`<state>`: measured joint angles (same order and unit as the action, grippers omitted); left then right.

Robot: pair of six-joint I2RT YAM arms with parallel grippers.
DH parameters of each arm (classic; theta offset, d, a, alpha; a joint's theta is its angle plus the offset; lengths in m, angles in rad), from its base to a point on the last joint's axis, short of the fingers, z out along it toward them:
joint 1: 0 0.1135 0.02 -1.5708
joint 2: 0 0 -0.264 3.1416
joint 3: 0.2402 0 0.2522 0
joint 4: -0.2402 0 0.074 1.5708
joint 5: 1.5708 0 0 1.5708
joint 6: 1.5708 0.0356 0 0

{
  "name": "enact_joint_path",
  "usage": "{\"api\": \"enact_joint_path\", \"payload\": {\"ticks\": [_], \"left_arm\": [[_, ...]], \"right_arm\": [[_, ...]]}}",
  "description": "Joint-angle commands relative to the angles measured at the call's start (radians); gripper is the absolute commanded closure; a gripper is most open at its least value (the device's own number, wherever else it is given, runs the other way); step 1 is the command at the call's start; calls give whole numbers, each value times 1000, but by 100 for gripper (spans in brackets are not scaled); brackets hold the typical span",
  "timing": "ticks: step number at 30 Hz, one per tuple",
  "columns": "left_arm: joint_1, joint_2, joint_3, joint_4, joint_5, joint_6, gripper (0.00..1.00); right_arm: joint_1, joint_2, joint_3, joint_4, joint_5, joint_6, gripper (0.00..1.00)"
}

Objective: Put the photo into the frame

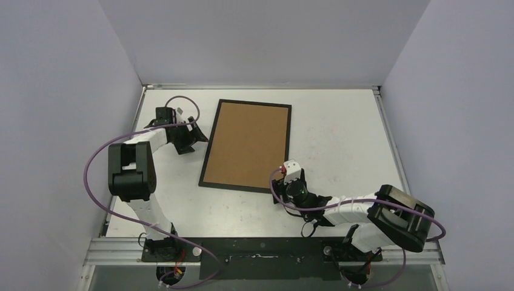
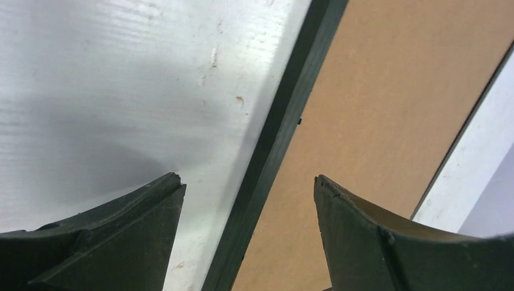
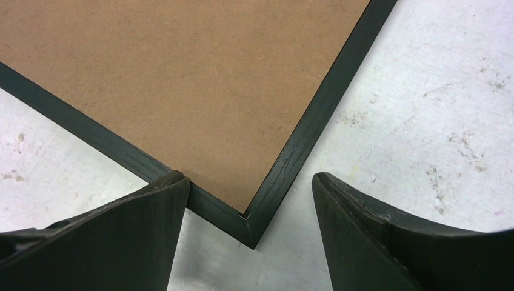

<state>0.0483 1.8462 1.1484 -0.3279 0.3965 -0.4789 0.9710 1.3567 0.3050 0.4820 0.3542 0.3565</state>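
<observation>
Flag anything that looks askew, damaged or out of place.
The frame lies flat, slightly skewed on the table, brown backing up. No photo shows anywhere. Nothing looks damaged; the tabletop only has scuffs.

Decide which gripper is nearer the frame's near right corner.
Right. The right gripper is open over that corner of the frame, straddling it; the left gripper is open at the frame's long left edge, well away from the corner.

I see a scuffed white table (image 1: 339, 139), brown cardboard backing (image 1: 247, 144) lying flat on it, pale grey walls (image 1: 260, 42) on three sides
</observation>
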Motion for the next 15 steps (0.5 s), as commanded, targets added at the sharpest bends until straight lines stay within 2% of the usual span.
{"api": "enact_joint_path", "payload": {"ticks": [1,5,15], "left_arm": [[1,23,-4,92,100,-33,23],[1,47,-15,87,120,-38,23],[1,65,-18,9,108,8,31]], "right_arm": [[7,71,-5,51,79,-62,26],[36,132,13,99,131,-100,28],[124,299,80,221,310,-262,36]]}}
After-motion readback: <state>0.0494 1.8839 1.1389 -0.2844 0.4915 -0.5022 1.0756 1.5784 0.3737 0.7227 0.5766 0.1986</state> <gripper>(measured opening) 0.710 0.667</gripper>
